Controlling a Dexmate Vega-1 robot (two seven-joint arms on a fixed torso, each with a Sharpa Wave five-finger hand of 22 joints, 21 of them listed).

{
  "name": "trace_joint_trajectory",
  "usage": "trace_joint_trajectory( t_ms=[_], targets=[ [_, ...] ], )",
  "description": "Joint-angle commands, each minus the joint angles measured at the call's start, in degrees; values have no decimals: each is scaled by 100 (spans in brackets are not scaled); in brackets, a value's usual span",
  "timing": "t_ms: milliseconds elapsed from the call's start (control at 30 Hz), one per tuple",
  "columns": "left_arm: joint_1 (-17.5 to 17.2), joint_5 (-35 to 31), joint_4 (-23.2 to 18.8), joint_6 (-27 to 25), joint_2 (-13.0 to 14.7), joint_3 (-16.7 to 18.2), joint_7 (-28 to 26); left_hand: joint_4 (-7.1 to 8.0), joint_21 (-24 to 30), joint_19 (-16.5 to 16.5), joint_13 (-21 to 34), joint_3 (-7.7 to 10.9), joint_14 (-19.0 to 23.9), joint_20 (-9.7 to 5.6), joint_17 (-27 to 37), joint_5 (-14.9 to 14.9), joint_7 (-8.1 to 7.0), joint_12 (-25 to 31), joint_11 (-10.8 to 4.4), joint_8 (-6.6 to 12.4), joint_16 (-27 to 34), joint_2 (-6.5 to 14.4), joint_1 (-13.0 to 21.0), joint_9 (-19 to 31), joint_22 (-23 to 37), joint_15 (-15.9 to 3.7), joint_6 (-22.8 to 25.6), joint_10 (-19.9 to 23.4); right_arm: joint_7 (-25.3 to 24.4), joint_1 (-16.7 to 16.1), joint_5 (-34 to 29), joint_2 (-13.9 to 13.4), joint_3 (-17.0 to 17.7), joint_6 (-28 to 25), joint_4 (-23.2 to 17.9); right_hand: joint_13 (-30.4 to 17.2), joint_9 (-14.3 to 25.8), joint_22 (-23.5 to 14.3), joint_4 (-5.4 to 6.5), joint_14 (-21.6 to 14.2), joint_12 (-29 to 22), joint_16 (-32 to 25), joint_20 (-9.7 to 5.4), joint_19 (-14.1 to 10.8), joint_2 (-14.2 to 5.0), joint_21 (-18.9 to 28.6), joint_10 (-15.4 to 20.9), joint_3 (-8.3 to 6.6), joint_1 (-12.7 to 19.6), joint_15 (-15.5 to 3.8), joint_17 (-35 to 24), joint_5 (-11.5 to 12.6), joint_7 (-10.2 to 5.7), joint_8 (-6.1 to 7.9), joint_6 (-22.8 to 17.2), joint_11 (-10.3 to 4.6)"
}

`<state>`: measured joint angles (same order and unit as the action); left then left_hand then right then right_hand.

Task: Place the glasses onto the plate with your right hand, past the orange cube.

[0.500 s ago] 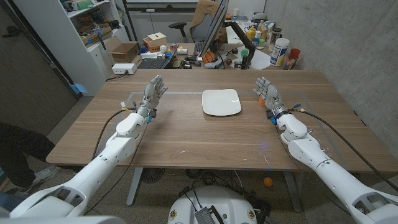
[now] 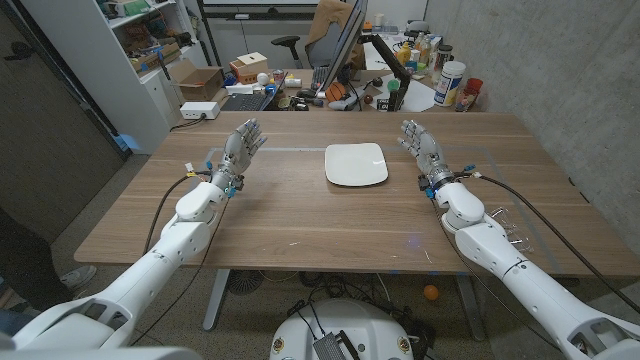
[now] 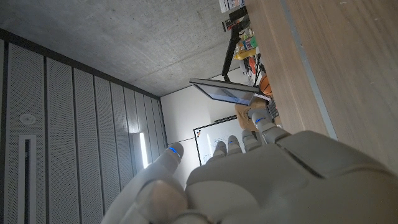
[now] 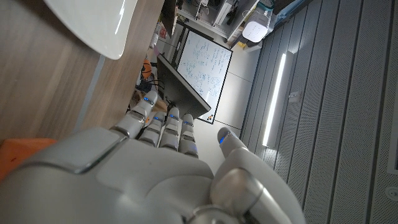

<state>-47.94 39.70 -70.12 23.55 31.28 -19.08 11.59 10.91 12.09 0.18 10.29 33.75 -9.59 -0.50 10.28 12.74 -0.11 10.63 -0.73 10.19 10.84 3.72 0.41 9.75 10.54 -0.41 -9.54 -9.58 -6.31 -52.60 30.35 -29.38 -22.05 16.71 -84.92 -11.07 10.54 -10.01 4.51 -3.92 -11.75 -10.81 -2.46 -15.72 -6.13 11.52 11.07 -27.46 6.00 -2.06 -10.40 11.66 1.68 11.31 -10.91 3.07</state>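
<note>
The table (image 2: 300, 215) between both hands is of wood, brown, with fine grain and a matt, smooth surface. The plate (image 2: 356, 163), between the two hands and a little ahead of them, looks like white ceramic or plastic, smooth with a soft shine. The left hand (image 2: 240, 147) and the right hand (image 2: 424, 148) have shells of light grey plastic, smooth and half-glossy. Behind each hand a black cable (image 2: 530, 208) with a matt rubber look runs above the wood. Beyond the left hand stands a box of brown cardboard (image 2: 197, 82), matt.

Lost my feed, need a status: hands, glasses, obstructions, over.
Both hands open, left, right. Plate bare; glasses apparently beside right forearm, unheld. Orange cube by right hand.
</note>
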Motion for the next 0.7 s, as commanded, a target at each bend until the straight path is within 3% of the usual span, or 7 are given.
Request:
trace_joint_trajectory(
  t_ms=[33, 267, 700],
  targets=[
    [25, -128, -187, -20, 10, -17, -198, -10, 30, 36, 13, 41, -129, 15, 16, 24, 1, 38, 2, 21, 28, 666, 18, 20, 16, -1, -38, -91, 271, 490, 47, -69, -41, -176, 305, -11, 13, -7, -31, -90, -52, -38, -194, -83, -207, 46, 140, -58, 55, -106, 2, 45, 13, 47, -121, 37],
    [112, -137, -107, -18, -17, -57, -122, -10, 30, 44, 13, 44, -122, 20, 15, 26, 2, 40, 6, 24, 29, 670, 20, 20, 16, 8, -26, -84, 145, 538, -92, -199, -39, -303, 202, -21, 26, -9, -80, -318, -110, -80, -135, -246, -173, 94, 352, -88, 108, -40, 14, 46, 72, 87, -292, 91],
    [266, -60, 191, 61, -69, -72, 145, -10, 28, 52, 13, 46, -116, 23, 15, 29, 7, 41, 14, 22, 28, 669, 22, 20, 15, 7, -24, -76, -244, 322, -271, -495, 111, -541, -264, -26, 30, -9, -197, -403, -98, -75, -104, -264, -112, 86, 375, -101, 207, 36, 27, 43, 107, 72, -307, 111]
  ],
)
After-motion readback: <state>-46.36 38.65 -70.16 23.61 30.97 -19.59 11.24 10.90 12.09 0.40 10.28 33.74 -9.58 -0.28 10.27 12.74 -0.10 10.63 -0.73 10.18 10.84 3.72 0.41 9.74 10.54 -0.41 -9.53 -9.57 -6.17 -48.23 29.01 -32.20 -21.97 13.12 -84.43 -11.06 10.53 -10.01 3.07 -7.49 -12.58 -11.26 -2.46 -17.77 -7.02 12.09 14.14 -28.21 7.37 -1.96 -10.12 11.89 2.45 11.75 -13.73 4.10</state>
